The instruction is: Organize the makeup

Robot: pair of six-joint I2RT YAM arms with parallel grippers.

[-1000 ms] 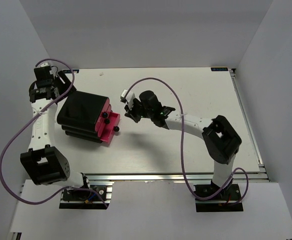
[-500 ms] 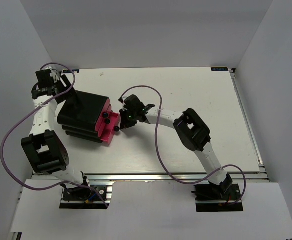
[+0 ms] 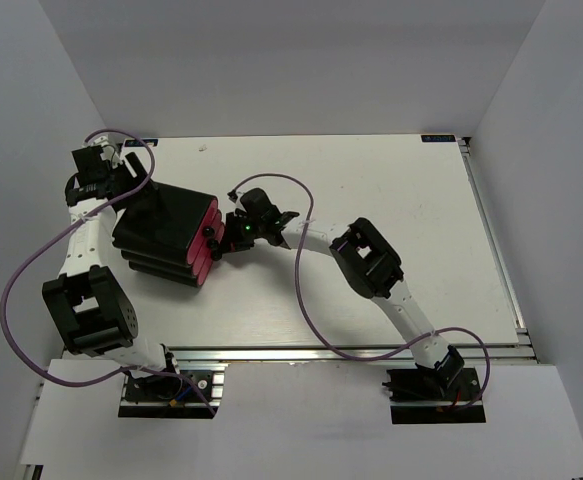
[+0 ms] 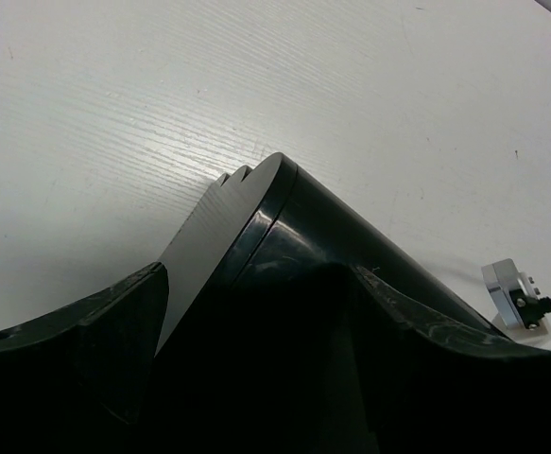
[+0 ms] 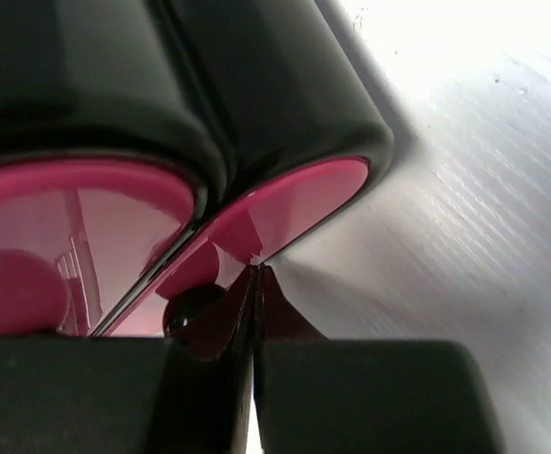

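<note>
Two grippers work at the black box (image 3: pixel 166 235) near the bench's (image 3: pixel 371 180) left edge. My left gripper (image 3: pixel 126 183) has its jaws apart, straddling the box's far-left corner; I cannot judge whether they touch it. My right gripper (image 5: pixel 254 284), fingers pressed together, noses against a pink drawer front (image 5: pixel 294 203) beside a black knob (image 5: pixel 192 307). I cannot see the makeup; the drawer interiors are hidden.

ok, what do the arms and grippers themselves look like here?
The left arm and right arm have white links with boxy black joint housings; a purple cable loops along each. The left gripper and right gripper are black. A small green light glows by the right wrist.
</note>
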